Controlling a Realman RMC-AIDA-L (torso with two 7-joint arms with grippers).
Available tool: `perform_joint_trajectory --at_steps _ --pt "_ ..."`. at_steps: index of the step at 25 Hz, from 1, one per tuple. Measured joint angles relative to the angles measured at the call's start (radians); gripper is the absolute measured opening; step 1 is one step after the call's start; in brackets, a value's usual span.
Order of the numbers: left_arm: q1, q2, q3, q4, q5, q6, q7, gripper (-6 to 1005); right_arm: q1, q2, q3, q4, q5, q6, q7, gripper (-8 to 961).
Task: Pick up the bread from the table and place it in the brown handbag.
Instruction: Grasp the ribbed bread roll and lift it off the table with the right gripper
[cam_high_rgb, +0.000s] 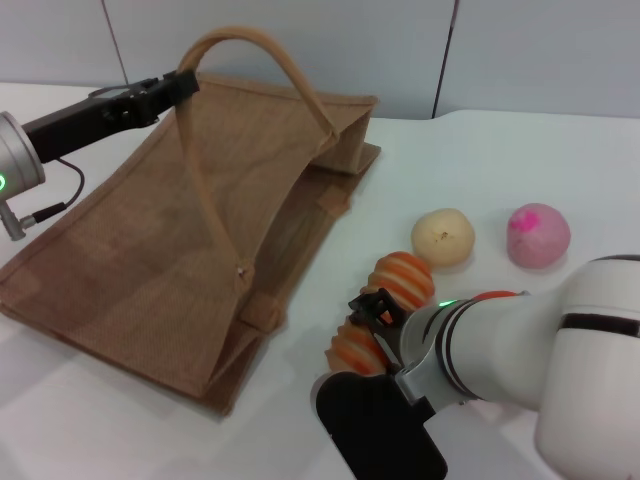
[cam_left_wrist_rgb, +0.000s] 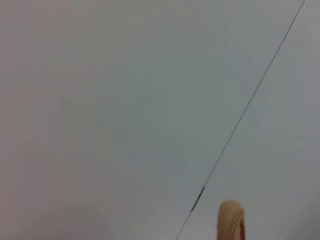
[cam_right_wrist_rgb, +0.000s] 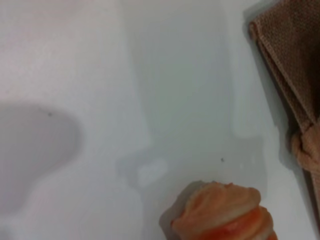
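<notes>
Bread (cam_high_rgb: 385, 310) on table (cam_high_rgb: 560, 170), right fingers (cam_high_rgb: 372, 318) closing around its middle; left fingers (cam_high_rgb: 185, 82) gripping handbag handle (cam_high_rgb: 250, 40).

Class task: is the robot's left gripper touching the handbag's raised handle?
Touching. In the head view the left gripper pinches the raised handle of the brown handbag, holding the loop up.

A small round pale-cream bun (cam_high_rgb: 443, 238) sits near a round pink bun (cam_high_rgb: 538, 235), the two apart with the pink one farther toward the robot's right. Behind them rises a pale grey panelled wall (cam_high_rgb: 400, 50).
</notes>
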Motion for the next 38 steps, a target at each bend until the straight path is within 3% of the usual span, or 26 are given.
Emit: perform_joint_trajectory --at_steps 30,38 --pt "0.004 0.000 0.001 -0.002 0.000 0.007 -0.009 120 -0.014 -0.005 0.037 -0.024 0.000 0.067 0.044 481" --pt "0.002 0.005 0.001 -0.006 0.000 0.051 -0.014 120 -0.103 -0.013 0.136 -0.136 0.000 0.100 0.025 437"
